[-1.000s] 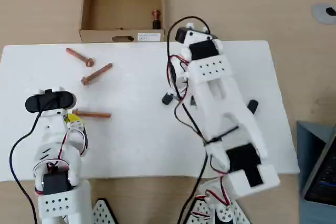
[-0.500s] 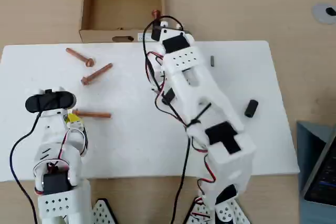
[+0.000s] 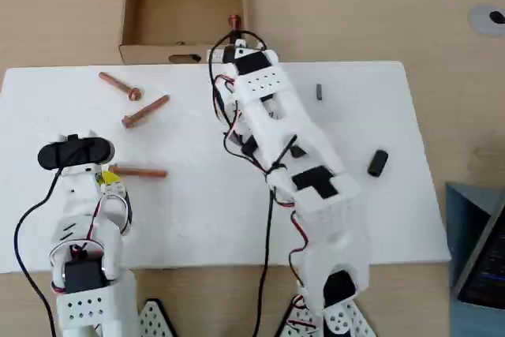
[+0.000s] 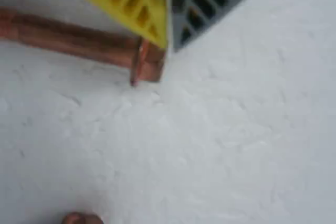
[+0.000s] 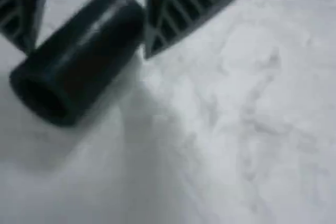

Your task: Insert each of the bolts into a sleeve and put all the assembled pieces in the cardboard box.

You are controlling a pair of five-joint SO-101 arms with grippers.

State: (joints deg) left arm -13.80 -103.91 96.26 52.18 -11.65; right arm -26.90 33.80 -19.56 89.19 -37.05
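Note:
My right gripper (image 5: 86, 30) stands open on the white mat (image 3: 197, 211), its dark fingers on either side of a black sleeve (image 5: 73, 61) lying on its side. The right arm (image 3: 284, 132) stretches from the near edge up to the cardboard box (image 3: 130, 13). My left gripper (image 4: 168, 38) is shut, yellow and grey fingers pressed together, tips beside the head of a copper bolt (image 4: 79, 43) (image 3: 139, 172). Two more bolts (image 3: 118, 84) (image 3: 146, 110) lie at the mat's far left. A bolt in a sleeve (image 3: 234, 25) stands at the box's right wall.
One loose black sleeve lies right of the arm, near the mat's right edge, and a small grey piece farther back. A laptop (image 3: 477, 258) sits off the mat at the right. Black cables hang along the right arm.
The right arm has swung left and stretched out toward the box, uncovering the small grey piece on the right. The left arm and the bolts have not moved.

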